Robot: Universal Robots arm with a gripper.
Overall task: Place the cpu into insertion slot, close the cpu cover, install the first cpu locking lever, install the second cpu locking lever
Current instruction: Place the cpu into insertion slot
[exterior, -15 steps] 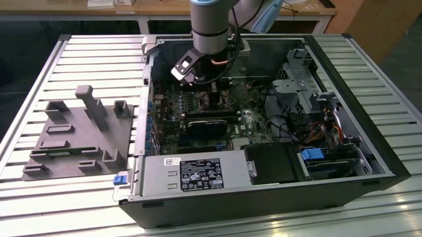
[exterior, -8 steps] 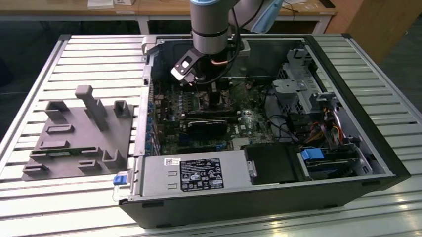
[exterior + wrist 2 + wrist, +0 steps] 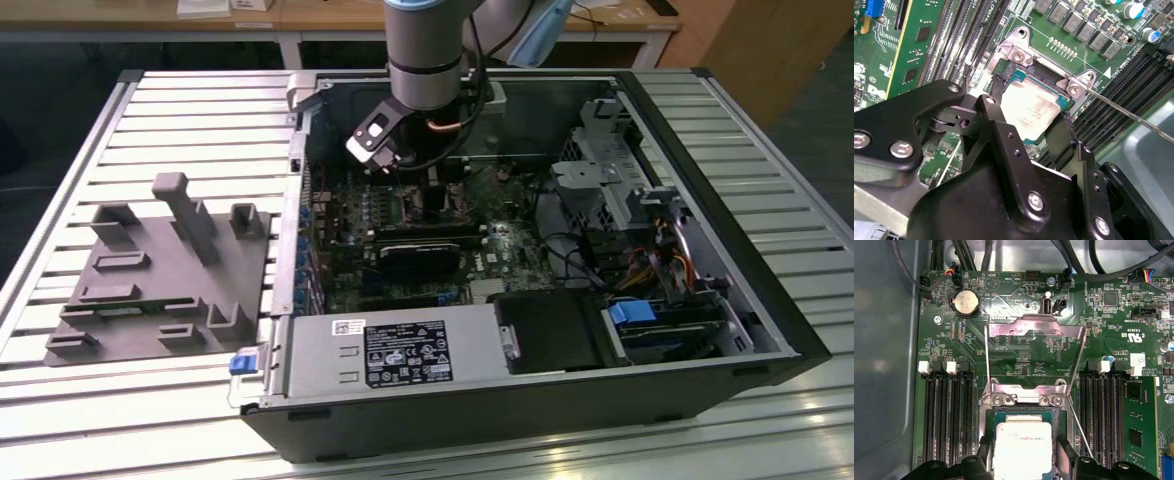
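Sitting between the fingertips of the gripper [image 3: 1031, 102], the cpu [image 3: 1026, 107] lies squarely over the insertion slot [image 3: 1021, 412], with the cpu cover [image 3: 1036, 337] tipped up open beyond. The opened computer case [image 3: 534, 420] rests on a slatted metal table [image 3: 187, 120], wooden desks [image 3: 334, 15] behind. The fingers [image 3: 1061, 137] stand open beside two opposite edges of the chip.

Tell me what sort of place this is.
Most likely a robotics lab bench for computer assembly: an open black desktop computer case lies on a slatted silver metal table, a black gripper stands open around a small square silvery cpu over its green motherboard, and wooden desks stand behind.
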